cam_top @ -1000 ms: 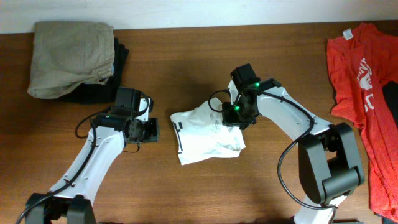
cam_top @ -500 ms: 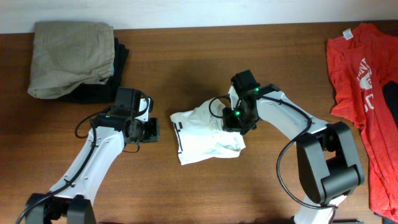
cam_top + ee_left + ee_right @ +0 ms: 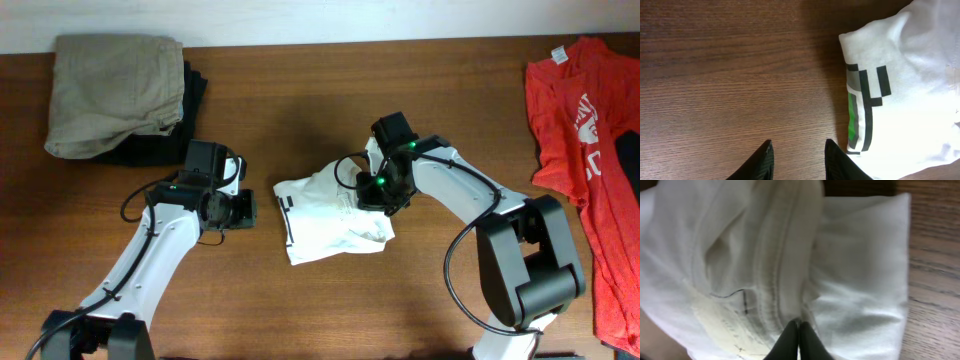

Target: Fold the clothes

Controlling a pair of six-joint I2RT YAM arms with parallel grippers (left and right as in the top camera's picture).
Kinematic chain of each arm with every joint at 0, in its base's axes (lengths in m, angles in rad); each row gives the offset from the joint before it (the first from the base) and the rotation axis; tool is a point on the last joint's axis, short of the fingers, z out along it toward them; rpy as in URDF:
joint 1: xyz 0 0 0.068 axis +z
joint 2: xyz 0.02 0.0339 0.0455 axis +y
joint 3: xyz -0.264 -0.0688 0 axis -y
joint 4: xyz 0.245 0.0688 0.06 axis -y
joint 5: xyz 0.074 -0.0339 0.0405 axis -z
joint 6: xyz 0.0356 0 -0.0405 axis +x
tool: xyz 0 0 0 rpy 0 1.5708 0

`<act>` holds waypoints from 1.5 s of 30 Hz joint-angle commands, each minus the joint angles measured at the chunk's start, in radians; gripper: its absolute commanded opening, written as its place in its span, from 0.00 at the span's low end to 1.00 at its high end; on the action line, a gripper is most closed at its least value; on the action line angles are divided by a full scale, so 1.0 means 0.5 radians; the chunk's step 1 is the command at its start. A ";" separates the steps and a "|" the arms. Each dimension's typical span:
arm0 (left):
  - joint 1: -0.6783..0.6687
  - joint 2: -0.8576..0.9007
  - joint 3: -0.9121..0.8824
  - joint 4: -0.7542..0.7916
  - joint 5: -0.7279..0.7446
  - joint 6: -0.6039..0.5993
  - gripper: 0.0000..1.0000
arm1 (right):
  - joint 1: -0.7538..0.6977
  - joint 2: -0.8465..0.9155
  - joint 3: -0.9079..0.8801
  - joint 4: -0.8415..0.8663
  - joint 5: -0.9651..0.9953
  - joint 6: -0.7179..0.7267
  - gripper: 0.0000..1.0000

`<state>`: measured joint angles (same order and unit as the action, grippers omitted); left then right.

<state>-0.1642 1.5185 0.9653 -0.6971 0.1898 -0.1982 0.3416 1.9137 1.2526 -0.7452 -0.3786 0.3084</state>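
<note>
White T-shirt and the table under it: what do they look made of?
White T-shirt: soft knit fabric, likely cotton, matte; it creases, and a stitched seam shows. Table: wood or wood-look laminate, brown, faint sheen, straight grain lines.

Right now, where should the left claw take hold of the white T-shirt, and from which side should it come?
Grip the white T-shirt at its free edge beside the green-and-black print, probably coming in low from the left claw side. That edge lies flat with bare table next to it, while the right claw pinches the bunched seam opposite.
</note>
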 commanded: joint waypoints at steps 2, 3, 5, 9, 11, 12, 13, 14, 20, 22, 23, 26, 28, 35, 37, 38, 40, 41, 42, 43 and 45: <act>-0.002 -0.021 0.005 -0.007 -0.008 0.027 0.33 | -0.003 0.014 -0.018 0.013 -0.057 -0.004 0.04; -0.002 -0.021 0.005 -0.007 -0.008 0.027 0.33 | -0.004 0.014 -0.018 0.018 -0.056 -0.004 0.04; -0.002 -0.021 0.005 -0.006 -0.008 0.027 0.33 | -0.004 0.014 -0.018 0.027 -0.046 -0.003 0.04; -0.002 -0.021 0.005 -0.007 -0.008 0.027 0.33 | -0.006 0.012 -0.012 0.039 -0.011 -0.001 0.04; -0.002 -0.021 0.005 -0.007 -0.009 0.027 0.33 | -0.005 0.010 0.008 0.028 -0.003 0.007 0.04; -0.002 -0.021 0.005 -0.006 -0.009 0.027 0.33 | -0.008 0.009 0.034 0.008 0.024 0.030 0.04; -0.002 -0.021 0.005 -0.006 -0.009 0.027 0.33 | -0.010 0.008 0.069 -0.022 0.061 0.045 0.04; -0.002 -0.021 0.005 -0.006 -0.009 0.027 0.34 | -0.017 0.007 0.112 -0.060 0.081 0.043 0.04; -0.002 -0.021 0.005 -0.007 -0.056 0.027 0.34 | -0.056 0.000 0.294 -0.225 0.109 0.042 0.04; -0.002 -0.021 0.005 -0.006 -0.062 0.027 0.34 | -0.056 0.000 0.316 -0.263 0.116 0.043 0.04; -0.002 -0.021 0.005 -0.007 -0.062 0.027 0.34 | -0.057 0.000 0.316 -0.275 0.126 0.043 0.04; -0.002 -0.021 0.005 -0.007 -0.062 0.026 0.34 | -0.058 0.000 0.316 -0.307 0.189 0.046 0.04; -0.002 -0.021 0.005 -0.006 -0.062 0.026 0.34 | -0.057 0.000 0.316 -0.324 0.274 0.089 0.04; -0.002 -0.021 0.005 -0.005 -0.062 0.026 0.34 | -0.057 0.001 0.292 -0.381 0.593 0.097 0.04; -0.002 -0.021 0.005 -0.005 -0.062 0.026 0.34 | -0.057 0.011 0.276 -0.376 0.638 0.096 0.04; -0.002 -0.021 0.005 -0.006 -0.061 0.026 0.34 | -0.057 0.017 0.271 -0.372 0.652 0.096 0.04; -0.002 -0.021 0.005 -0.006 -0.061 0.026 0.34 | -0.057 0.024 0.250 -0.345 0.680 0.096 0.04; -0.002 -0.021 0.005 -0.006 -0.061 0.026 0.34 | -0.057 0.027 0.234 -0.324 0.685 0.096 0.04; -0.002 -0.021 0.005 -0.006 -0.060 0.026 0.34 | -0.057 0.031 0.218 -0.307 0.686 0.097 0.04; -0.002 -0.021 0.005 -0.007 -0.060 0.026 0.34 | -0.057 0.036 0.202 -0.294 0.690 0.097 0.04; -0.002 -0.021 0.005 -0.006 -0.060 0.026 0.34 | -0.057 0.045 0.178 -0.290 0.761 0.159 0.14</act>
<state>-0.1642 1.5185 0.9653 -0.6994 0.1669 -0.1982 0.3191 1.9182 1.3689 -0.8921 -0.0727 0.3447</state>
